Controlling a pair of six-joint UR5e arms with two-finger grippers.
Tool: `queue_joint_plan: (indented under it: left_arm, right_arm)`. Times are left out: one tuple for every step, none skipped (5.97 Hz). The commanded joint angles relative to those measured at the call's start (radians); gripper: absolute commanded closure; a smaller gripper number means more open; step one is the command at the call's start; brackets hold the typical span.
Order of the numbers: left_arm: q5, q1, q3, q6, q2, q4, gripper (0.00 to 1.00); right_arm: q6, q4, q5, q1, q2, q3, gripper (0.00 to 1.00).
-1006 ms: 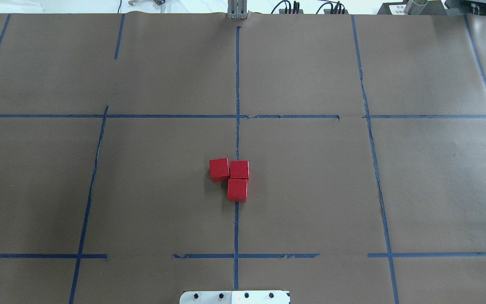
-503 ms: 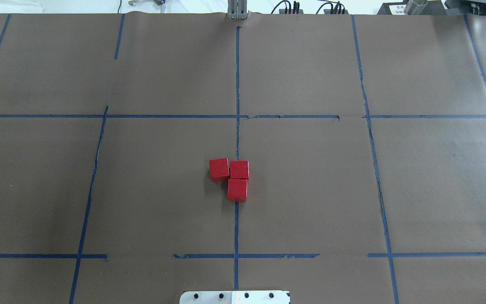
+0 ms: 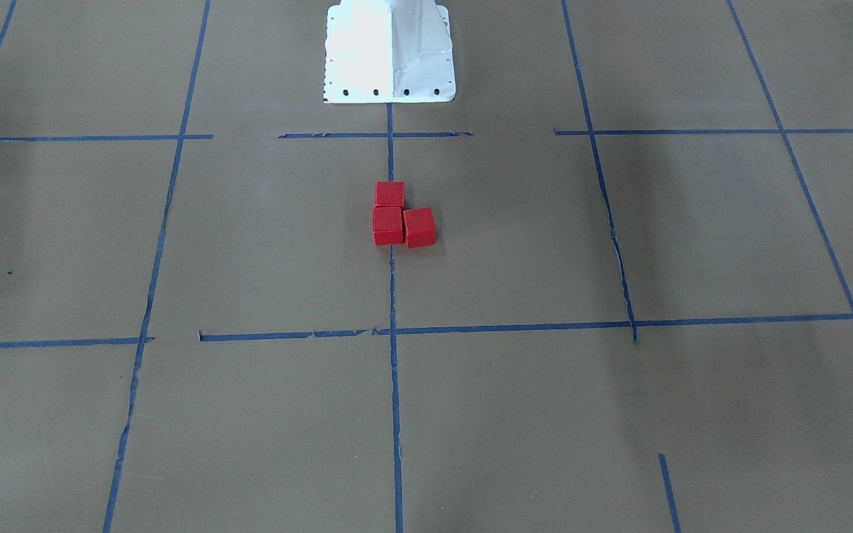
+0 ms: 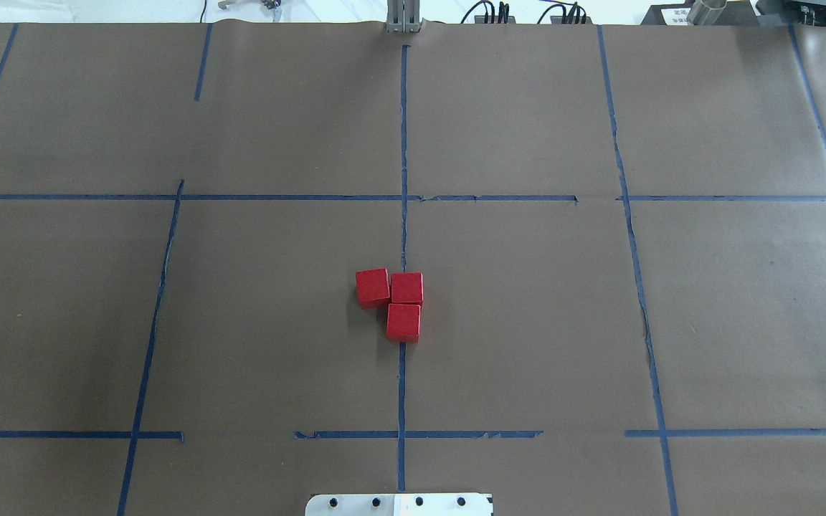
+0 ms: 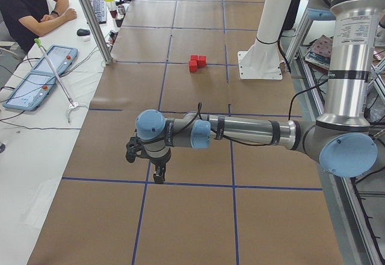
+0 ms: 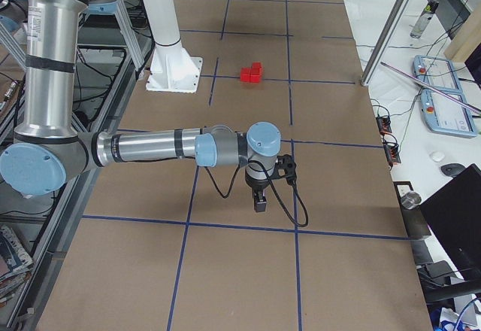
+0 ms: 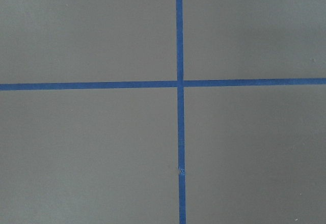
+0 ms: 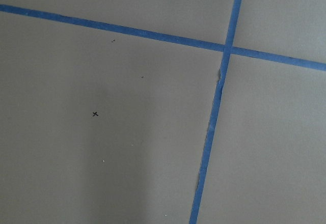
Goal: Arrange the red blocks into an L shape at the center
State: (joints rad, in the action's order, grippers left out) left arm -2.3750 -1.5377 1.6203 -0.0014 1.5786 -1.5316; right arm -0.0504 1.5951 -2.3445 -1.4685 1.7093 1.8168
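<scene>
Three red blocks sit touching in an L at the table's centre on the blue centre line: one (image 4: 373,288) at the left, one (image 4: 406,288) at the corner, one (image 4: 403,322) nearer the robot. They also show in the front-facing view (image 3: 388,225), the left view (image 5: 198,62) and the right view (image 6: 251,73). My left gripper (image 5: 159,173) hangs far from them over the table's left end. My right gripper (image 6: 259,201) hangs over the right end. Both show only in side views, so I cannot tell if they are open or shut.
Brown paper with blue tape grid lines (image 4: 404,143) covers the table. The white robot base (image 3: 388,52) stands at the near edge. An operator (image 5: 27,9) sits by teach pendants (image 5: 36,81) on the far side. The wrist views show only paper and tape.
</scene>
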Motion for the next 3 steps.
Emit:
queue_joint_plan:
  left_arm:
    - [-0.001,0.004,0.003,0.003,-0.002,-0.012,0.0]
    - [-0.003,0.004,0.01,0.003,-0.003,-0.012,0.0]
    - [-0.033,0.004,0.012,0.003,-0.003,-0.01,0.0]
  right_arm:
    - [0.001,-0.006,0.005,0.004,0.0,-0.001,0.0]
    - [0.003,-0.006,0.007,0.007,0.0,-0.008,0.0]
    - [0.003,-0.007,0.005,0.01,0.0,-0.007,0.0]
